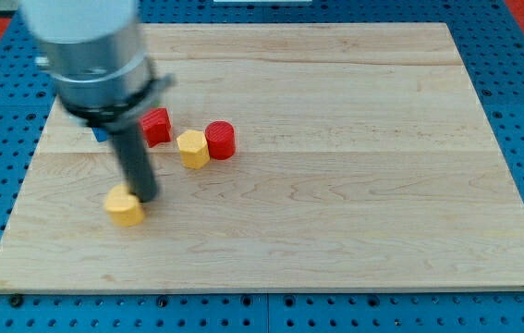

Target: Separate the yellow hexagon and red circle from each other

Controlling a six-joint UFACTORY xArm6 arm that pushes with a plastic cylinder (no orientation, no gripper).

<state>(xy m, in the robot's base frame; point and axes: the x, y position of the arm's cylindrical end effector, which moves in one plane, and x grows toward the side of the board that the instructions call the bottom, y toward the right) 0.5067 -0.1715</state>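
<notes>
The yellow hexagon (193,148) sits on the wooden board at centre left. The red circle (221,140) stands right beside it on the view's right, touching or nearly touching. My tip (146,197) is at the end of the dark rod, lower left of the hexagon, about a block's width away. It sits right against a second yellow block (125,206), which is heart-shaped.
A red block (156,126) of unclear shape lies left of the hexagon. A blue block (101,132) is mostly hidden behind the rod and the arm's grey body (91,51). The wooden board (354,185) lies on a blue pegboard.
</notes>
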